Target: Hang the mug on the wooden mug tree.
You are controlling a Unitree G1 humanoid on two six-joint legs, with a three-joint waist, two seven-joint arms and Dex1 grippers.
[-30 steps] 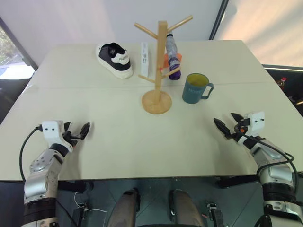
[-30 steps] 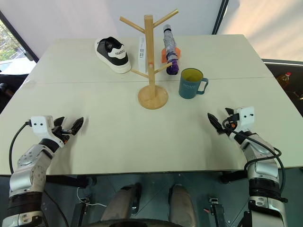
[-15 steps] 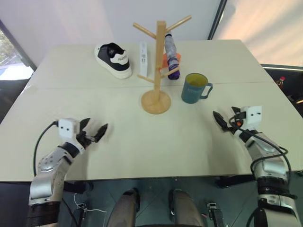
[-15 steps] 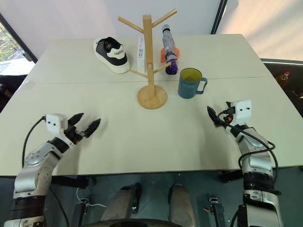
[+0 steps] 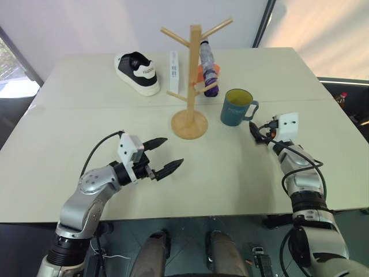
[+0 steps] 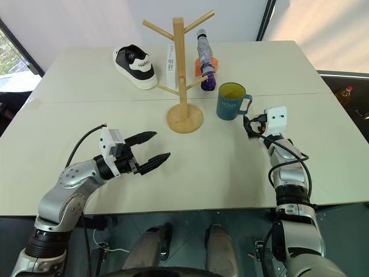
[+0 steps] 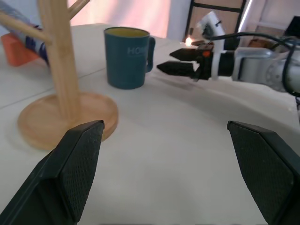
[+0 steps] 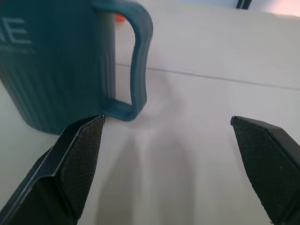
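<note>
Teal-blue ceramic mug (image 5: 236, 107) with yellow interior, pale "HOME" lettering, stands on the cream table (image 5: 69, 133), at 3 o'clock of the light wooden mug tree (image 5: 191, 81), apart from its round base. Right gripper (image 5: 254, 130) spread wide, empty, near the handle. Left gripper (image 5: 161, 156) released, over bare tabletop. Shoe (image 5: 138, 73) reads "HUAWEI".

The left gripper (image 5: 163, 156) has swung from lower left toward centre; the right gripper (image 5: 254, 130) has neared the mug (image 5: 236, 107).
</note>
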